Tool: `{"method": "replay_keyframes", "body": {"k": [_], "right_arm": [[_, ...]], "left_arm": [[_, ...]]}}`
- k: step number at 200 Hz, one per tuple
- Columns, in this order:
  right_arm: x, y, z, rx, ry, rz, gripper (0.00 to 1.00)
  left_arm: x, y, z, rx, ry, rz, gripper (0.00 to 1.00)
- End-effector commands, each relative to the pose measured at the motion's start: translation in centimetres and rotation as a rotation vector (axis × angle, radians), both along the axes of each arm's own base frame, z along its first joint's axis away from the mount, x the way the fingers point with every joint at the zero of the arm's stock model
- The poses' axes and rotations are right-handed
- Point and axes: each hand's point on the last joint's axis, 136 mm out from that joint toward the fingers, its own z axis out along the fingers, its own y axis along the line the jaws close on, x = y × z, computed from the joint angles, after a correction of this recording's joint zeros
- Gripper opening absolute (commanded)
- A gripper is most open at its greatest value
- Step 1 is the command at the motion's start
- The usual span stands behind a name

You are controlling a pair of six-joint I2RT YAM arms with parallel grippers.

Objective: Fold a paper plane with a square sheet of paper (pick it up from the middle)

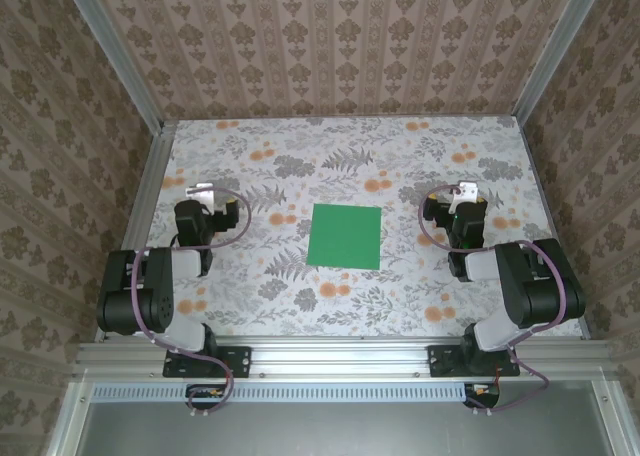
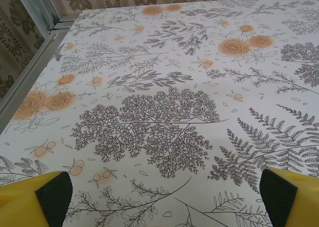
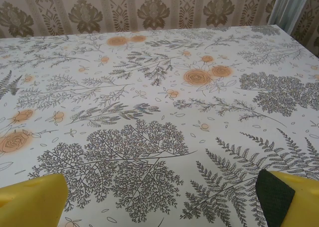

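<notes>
Here we go, start line: the green sheet (image 1: 346, 236) lies flat in the middle of the frame on the floral tabletop (image 1: 300, 146), square and smooth, with no fold in it yet. The left end effector (image 1: 203, 191) sits left of the sheet and the right end effector (image 1: 466, 190) sits right of it, both well apart from the paper and pointing toward the top of the frame. Both are spread wide: in the wrist views the yellow fingers (image 3: 30, 204) and dark pads (image 2: 55, 199) sit in the bottom corners with just printed tabletop between them. Nothing is held. This looks like a ready stance, the two flanking the sheet so either can swing inward. The central placement suits a pickup from the middle, though thin paper lying flat may be tricky to lift.
</notes>
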Motion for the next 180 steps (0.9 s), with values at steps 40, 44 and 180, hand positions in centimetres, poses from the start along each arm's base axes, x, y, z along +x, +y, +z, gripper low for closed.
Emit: {"method": "replay_keyframes", "body": {"k": [40, 44, 180], "right_arm": [[0.32, 0.06, 0.65, 0.014, -0.027, 0.004, 1.0], [0.32, 0.07, 0.62, 0.014, -0.026, 0.004, 1.0], [0.04, -0.16, 1.03, 0.013, -0.043, -0.009, 1.0]], "left_arm": [[0.29, -0.18, 0.04, 0.017, 0.005, -0.018, 1.0], [0.31, -0.14, 0.04, 0.016, 0.005, -0.017, 1.0], [0.28, -0.06, 0.15, 0.018, 0.001, -0.012, 1.0]]}}
